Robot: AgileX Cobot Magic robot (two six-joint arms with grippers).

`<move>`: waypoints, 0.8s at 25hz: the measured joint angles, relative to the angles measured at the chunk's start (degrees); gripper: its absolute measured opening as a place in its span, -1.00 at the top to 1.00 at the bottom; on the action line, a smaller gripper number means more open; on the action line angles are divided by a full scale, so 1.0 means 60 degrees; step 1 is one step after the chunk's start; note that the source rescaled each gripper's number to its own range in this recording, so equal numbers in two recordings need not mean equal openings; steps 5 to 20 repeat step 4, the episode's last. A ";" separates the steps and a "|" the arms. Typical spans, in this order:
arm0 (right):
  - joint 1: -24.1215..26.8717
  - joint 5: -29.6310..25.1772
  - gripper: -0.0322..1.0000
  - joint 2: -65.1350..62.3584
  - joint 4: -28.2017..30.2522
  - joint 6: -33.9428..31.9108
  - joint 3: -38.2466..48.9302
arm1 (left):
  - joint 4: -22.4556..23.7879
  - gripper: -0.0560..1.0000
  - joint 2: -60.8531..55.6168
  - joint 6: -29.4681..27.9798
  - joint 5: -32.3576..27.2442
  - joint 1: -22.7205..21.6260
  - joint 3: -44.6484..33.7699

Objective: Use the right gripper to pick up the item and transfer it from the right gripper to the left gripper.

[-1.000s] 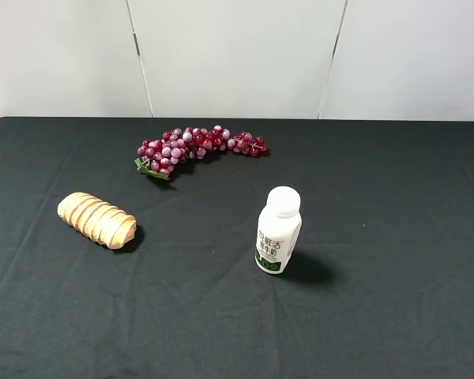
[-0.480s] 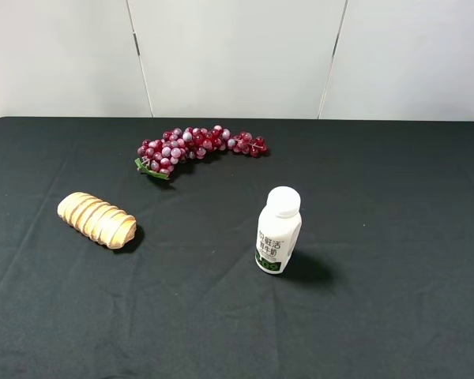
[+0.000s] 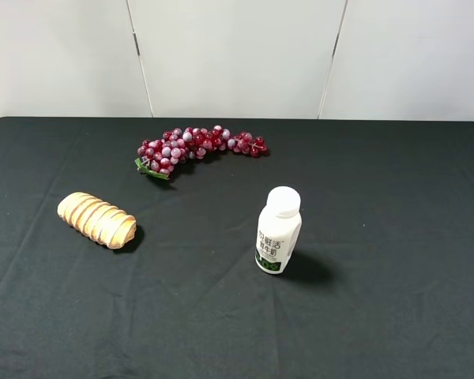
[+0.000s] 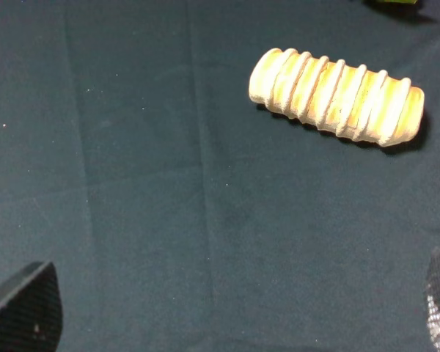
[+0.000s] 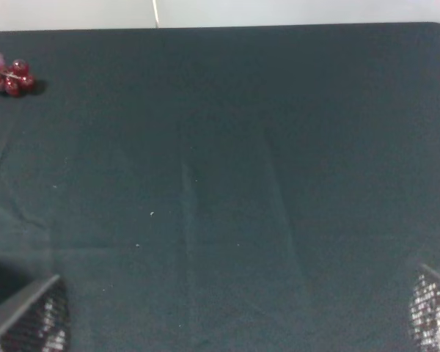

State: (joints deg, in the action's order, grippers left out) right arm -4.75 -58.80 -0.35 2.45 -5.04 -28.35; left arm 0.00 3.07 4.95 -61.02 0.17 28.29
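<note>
Bread roll [image 3: 97, 219], the item to be transferred, lay on the black tablecloth [image 3: 395, 197] in the exterior high view, well to the left of the white milk bottle [image 3: 279, 230]. We saw the bottle standing upright. The red grape bunch [image 3: 200, 145] lay beyond the bottle and to its left, apart from both other things. We found neither arm in this view.

In the left wrist view we recorded the roll [image 4: 336, 97] lying flat on the cloth, untouched, well clear of the left gripper [image 4: 227, 312]. Only its two fingertips [image 4: 26, 304] showed, at opposite corners of the picture, spread wide and holding nothing.

In the right wrist view we saw the right gripper [image 5: 231, 312] above bare cloth [image 5: 227, 147], its fingertips [image 5: 33, 317] likewise spread wide and empty. A few grapes [image 5: 7, 75] showed at the picture's edge, and a sliver of white beside one fingertip. We did not see the roll there.
</note>
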 joint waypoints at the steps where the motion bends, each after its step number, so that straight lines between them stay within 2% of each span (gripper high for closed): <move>1: 0.0000 0.0000 -1.00 0.0000 0.0000 0.0000 0.0000 | 0.0000 -0.95 0.0000 0.0000 0.0000 0.0000 0.0000; 20: 0.0000 0.0000 -1.00 0.0000 0.0000 0.0000 0.0000 | 0.0000 -0.95 0.0000 0.0000 0.0000 0.0000 0.0000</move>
